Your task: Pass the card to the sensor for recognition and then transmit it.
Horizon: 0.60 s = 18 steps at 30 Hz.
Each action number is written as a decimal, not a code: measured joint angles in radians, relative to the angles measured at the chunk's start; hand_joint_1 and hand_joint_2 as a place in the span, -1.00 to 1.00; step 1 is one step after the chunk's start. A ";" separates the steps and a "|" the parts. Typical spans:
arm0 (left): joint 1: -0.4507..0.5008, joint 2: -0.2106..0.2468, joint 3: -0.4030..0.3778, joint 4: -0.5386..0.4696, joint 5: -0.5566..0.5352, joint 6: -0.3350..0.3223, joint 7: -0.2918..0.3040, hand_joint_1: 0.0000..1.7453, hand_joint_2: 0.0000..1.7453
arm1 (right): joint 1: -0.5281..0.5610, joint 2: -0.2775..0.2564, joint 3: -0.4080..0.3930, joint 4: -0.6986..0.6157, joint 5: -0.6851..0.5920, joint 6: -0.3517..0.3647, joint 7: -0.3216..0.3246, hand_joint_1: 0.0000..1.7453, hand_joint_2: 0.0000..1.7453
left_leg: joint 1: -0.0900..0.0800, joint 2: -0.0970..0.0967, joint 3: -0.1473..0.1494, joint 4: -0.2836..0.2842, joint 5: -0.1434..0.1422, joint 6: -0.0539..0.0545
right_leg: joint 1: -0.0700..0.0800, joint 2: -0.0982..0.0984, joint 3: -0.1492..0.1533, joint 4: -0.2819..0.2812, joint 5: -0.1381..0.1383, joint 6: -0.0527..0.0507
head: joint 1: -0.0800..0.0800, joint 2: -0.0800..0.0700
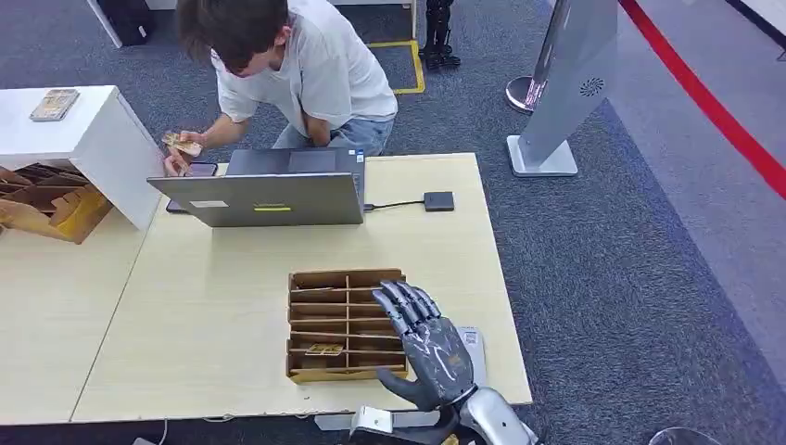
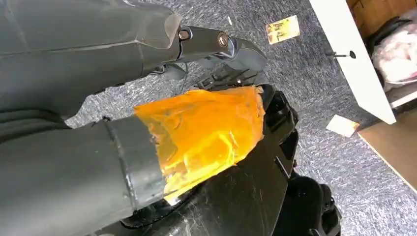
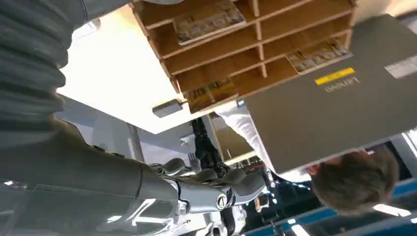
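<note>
The right hand (image 1: 428, 345) is seen in the head view raised over the table's (image 1: 213, 315) near edge, its fingers extended and spread apart, with nothing held in it. It hovers beside the right end of a wooden compartment tray (image 1: 345, 324), which stands near the near edge of the table. A card (image 1: 324, 349) lies in one of the tray's near compartments, towards its left half; more cards (image 3: 209, 19) are seen in other compartments in the right wrist view.

The left hand (image 2: 206, 98) is seen in the left wrist view, where a thumb wrapped in orange tape (image 2: 206, 132) is visible; whether the fingers are spread or closed cannot be told. Two cards (image 2: 282, 28) lie on the carpet beyond it.

A grey laptop (image 1: 269, 190) stands open at the far edge of the table, and a small black sensor box (image 1: 439, 200) is placed to its right, joined to it by a cable. A person (image 1: 297, 74) is crouched behind the laptop, holding a card (image 1: 182, 143) over a phone at the far left corner.
</note>
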 joint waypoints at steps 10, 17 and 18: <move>-0.002 0.000 0.000 0.000 -0.003 -0.008 0.005 -1.00 -1.00 | -0.023 0.000 0.018 0.056 0.014 0.036 0.028 -1.00 1.00 | 0.000 0.000 0.000 0.000 0.000 0.000 | 0.000 0.000 0.000 0.000 0.000 0.000 | 0.000 0.000; -0.002 0.000 0.000 0.000 -0.005 -0.010 0.005 -1.00 -1.00 | -0.029 0.000 0.020 0.072 0.019 0.055 0.040 -1.00 1.00 | 0.000 0.000 0.000 0.000 0.000 0.000 | 0.000 0.000 0.000 0.000 0.000 0.000 | 0.000 0.000; -0.002 0.000 0.000 0.000 -0.005 -0.010 0.005 -1.00 -1.00 | -0.029 0.000 0.020 0.074 0.020 0.057 0.040 -1.00 1.00 | 0.000 0.000 0.000 0.000 0.000 0.000 | 0.000 0.000 0.000 0.000 0.000 0.000 | 0.000 0.000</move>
